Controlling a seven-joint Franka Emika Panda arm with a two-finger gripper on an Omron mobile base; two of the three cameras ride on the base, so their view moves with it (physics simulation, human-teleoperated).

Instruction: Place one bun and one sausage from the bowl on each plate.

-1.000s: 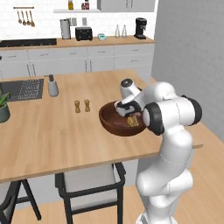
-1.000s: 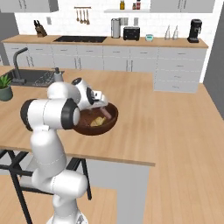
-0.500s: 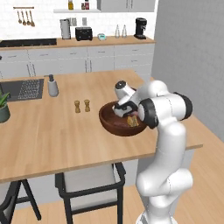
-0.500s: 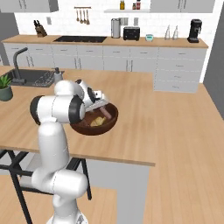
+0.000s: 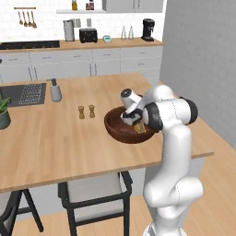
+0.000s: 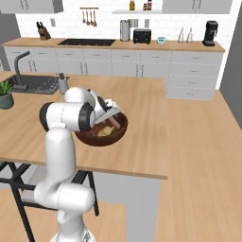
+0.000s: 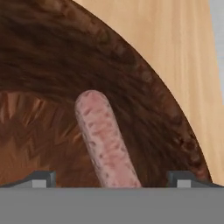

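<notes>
The dark brown wooden bowl (image 5: pixel 113 129) (image 6: pixel 122 131) (image 7: pixel 144 96) stands on the island counter near its right end. My gripper (image 5: pixel 132 120) (image 6: pixel 106 124) (image 7: pixel 111 180) reaches down inside it. In the hand view a pinkish sausage (image 7: pixel 105 142) lies on the bowl floor. It runs between my two fingertips (image 7: pixel 42 179), which stand wide apart on either side of it without touching, so the gripper is open. A golden-tan bun (image 5: pixel 140 129) (image 6: pixel 107 132) peeks out beside the hand. The plates are out of view.
Two small shakers (image 5: pixel 86 111) stand left of the bowl. A soap dispenser (image 5: pixel 55 91) (image 6: pixel 62 84) and a sink (image 5: pixel 23 93) (image 6: pixel 33 83) lie farther left, and a potted plant (image 5: pixel 3 115) (image 6: pixel 5 94) stands at the left edge. A stool (image 5: pixel 94 193) stands under the counter.
The hand has shifted slightly and dipped a little lower inside the bowl. The bowl and the rest of the counter have not moved.
</notes>
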